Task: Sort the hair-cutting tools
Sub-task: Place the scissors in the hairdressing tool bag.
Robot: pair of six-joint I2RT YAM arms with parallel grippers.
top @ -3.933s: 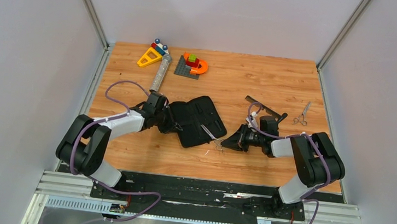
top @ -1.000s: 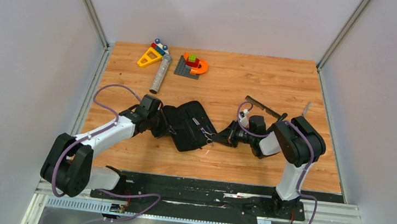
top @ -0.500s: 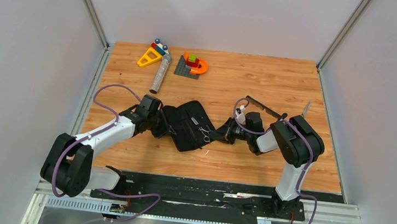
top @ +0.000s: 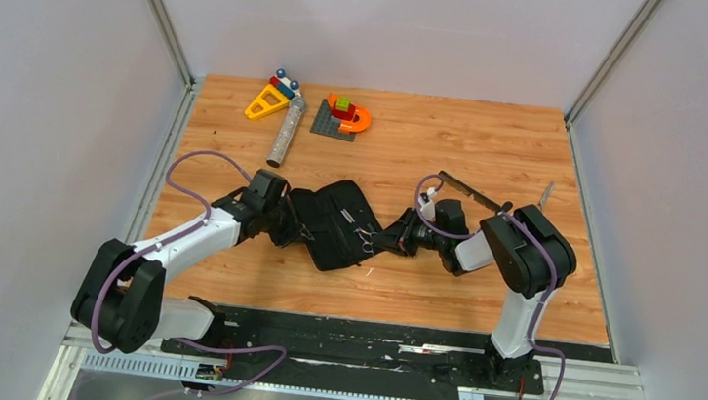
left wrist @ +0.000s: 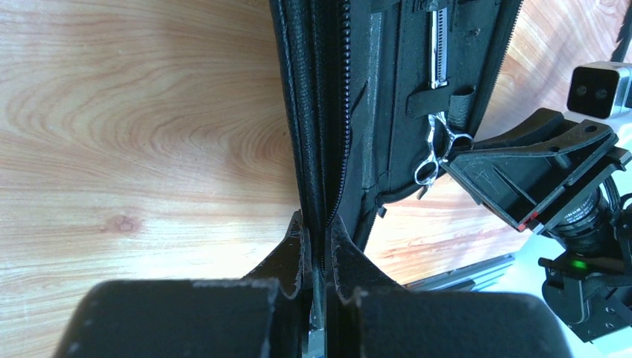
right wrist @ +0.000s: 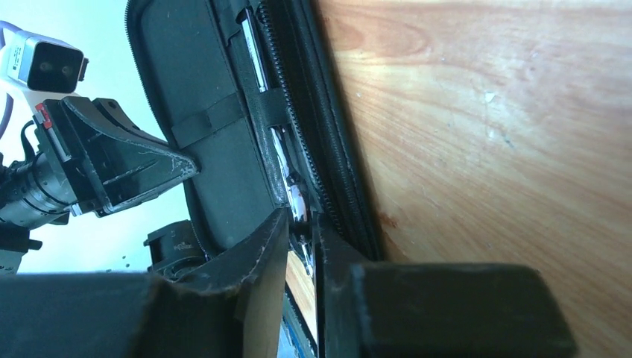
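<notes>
An open black case (top: 333, 220) lies mid-table. My left gripper (left wrist: 319, 240) is shut on its zipper edge (left wrist: 322, 149), at the case's left side (top: 291, 225). Slim silver scissors (left wrist: 438, 145) are tucked under the case's straps, rings toward the right gripper (top: 381, 240). In the right wrist view that gripper (right wrist: 301, 237) has narrow jaws with a scissors ring (right wrist: 298, 201) between them; whether they press on it does not show. A long black comb (top: 473, 193) lies behind the right arm. The tip of a second pair of scissors (top: 546, 192) shows past the right arm.
At the back left stand a grey cylinder (top: 285, 135), a yellow toy triangle (top: 265, 103) and a grey plate with colourful blocks (top: 342, 117). Grey walls close in both sides of the wooden table (top: 455, 131).
The right gripper has moved left toward the case, sliding the scissors further under the straps. The left arm and case have held still over the last second.
</notes>
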